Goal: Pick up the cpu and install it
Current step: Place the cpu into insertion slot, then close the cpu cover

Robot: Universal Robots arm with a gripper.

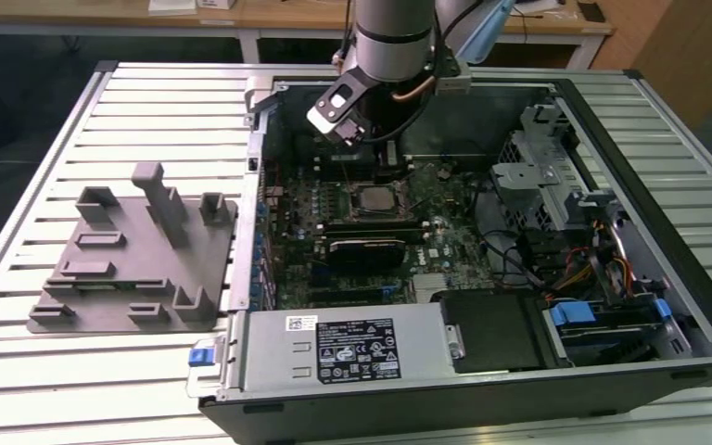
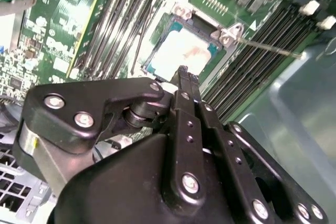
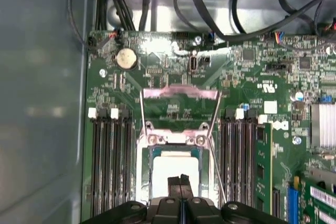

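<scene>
Black pincer [image 2: 182,72] closed, empty, tips just above cpu [image 2: 184,51] seated in socket [image 3: 176,139].

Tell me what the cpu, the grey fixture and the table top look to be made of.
The cpu: metal lid, matte silvery-white, catching soft glare, green board edge around it. The grey fixture: probably plastic, uniform dull grey, no shine, blocky moulded or printed shapes. The table top: likely aluminium, pale brushed slats with long grooves.
</scene>
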